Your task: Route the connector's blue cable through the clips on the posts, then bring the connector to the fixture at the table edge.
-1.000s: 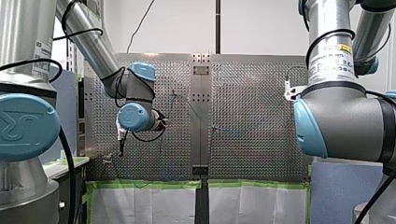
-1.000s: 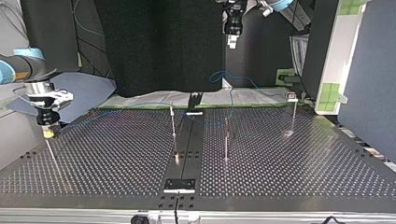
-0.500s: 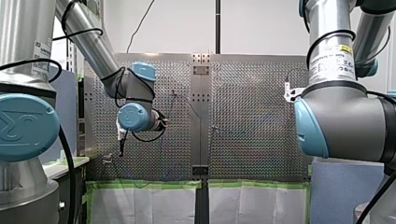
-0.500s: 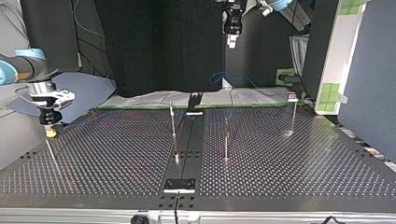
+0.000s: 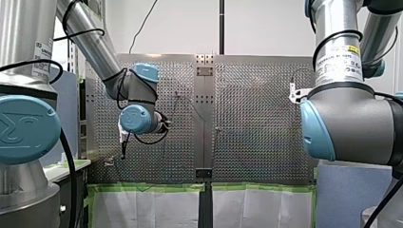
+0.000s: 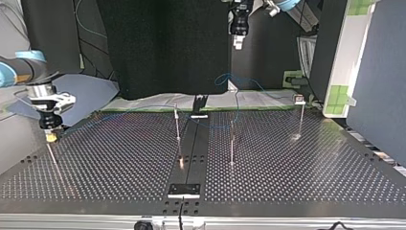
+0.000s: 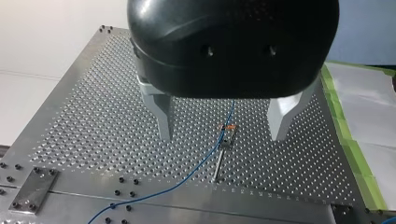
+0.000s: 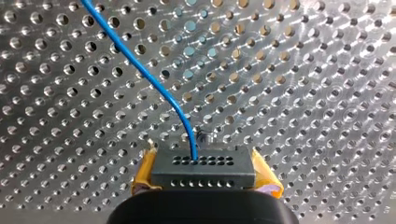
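My right gripper has yellow pads and is shut on the dark grey connector. The blue cable leaves the connector's top and runs off over the perforated plate. At the top view's left the same right gripper hangs just above the table's side edge. From there the blue cable trails towards the thin posts near the middle. My left gripper is open, high above a post with a clip. The cable passes that clip. At the top view's upper edge the left gripper hangs well above the table.
Two more posts stand right of the centre strip. A metal bracket sits at the near edge, and a dark fixture at the far edge. Green tape lines the table's edge in the front view.
The right gripper with the connector has not shifted in the top view. The left arm has not moved.
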